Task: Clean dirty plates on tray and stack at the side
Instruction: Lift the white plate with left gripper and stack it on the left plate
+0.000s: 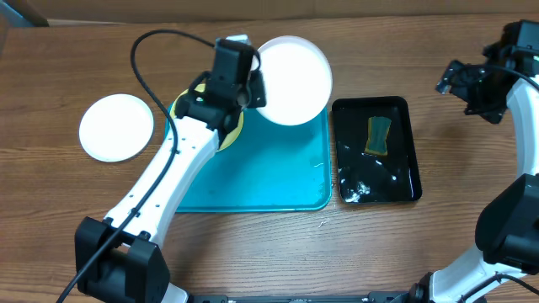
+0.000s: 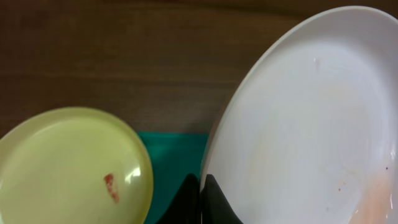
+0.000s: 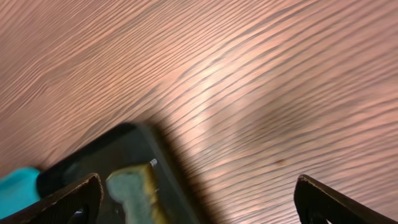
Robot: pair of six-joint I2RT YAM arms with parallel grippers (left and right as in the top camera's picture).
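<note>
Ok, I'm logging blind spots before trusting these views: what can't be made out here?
Overhead: yellow-green plate mostly under the left arm.
Left wrist: held white plate cut off by right and bottom edges.
Right wrist: sponge blurred, cut off by bottom edge.

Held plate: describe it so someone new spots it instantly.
Find the turquoise tray mid-table; over its far edge the left claw pinches a white plate by the rim. The other white plate lies on the table left of the tray, the yellow-green plate on the tray; only this one is gripped.
</note>
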